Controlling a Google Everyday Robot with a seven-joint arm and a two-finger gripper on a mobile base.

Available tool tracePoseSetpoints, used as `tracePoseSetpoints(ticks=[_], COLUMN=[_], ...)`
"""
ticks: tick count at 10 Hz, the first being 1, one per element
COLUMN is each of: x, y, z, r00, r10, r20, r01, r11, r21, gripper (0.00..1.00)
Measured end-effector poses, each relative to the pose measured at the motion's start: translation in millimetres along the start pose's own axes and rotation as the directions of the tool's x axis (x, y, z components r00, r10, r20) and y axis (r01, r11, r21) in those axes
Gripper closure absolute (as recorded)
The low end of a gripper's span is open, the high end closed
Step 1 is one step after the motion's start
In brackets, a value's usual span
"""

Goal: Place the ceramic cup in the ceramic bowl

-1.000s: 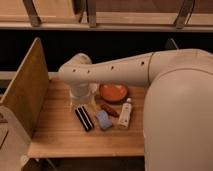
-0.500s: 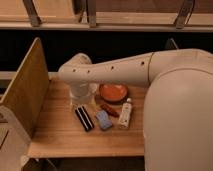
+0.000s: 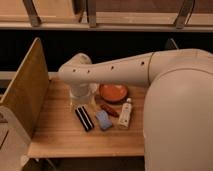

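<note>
Camera view: my end effector hangs just left of the shallow glossy orange-red ceramic bowl, over the small white ceramic cup; I cannot tell its grip, so I'd confirm the grasp, then lift toward the bowl.

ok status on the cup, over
Gripper well above table, just left of ceramic bowl. Ceramic cup not distinguishable under it. Bowl looks empty, nothing between.
</note>
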Motion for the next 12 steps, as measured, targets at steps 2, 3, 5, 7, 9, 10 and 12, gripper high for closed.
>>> tracePoseSetpoints(ticks=[2,3,5,7,9,10,12], x=[0.0,0.0,0.0,0.0,-4.3,-10.1,-21.6], y=[0.0,0.0,0.0,0.0,-0.7,-2.7,-9.6], z=[-0.1,-0.2,-0.3,-0.3,-5.3,-11.6,-26.0], r00=[1.000,1.000,1.000,1.000,1.000,0.999,0.997], r10=[0.000,0.000,0.000,0.000,-0.005,-0.010,-0.013], r20=[0.000,0.000,0.001,0.001,0.014,0.033,0.070], r01=[0.000,0.000,0.000,0.000,0.005,0.009,0.009], r11=[1.000,1.000,1.000,1.000,1.000,1.000,0.999], r21=[0.000,0.000,0.000,0.000,0.009,0.020,0.045], gripper=[0.35,0.35,0.35,0.35,0.35,0.35,0.35])
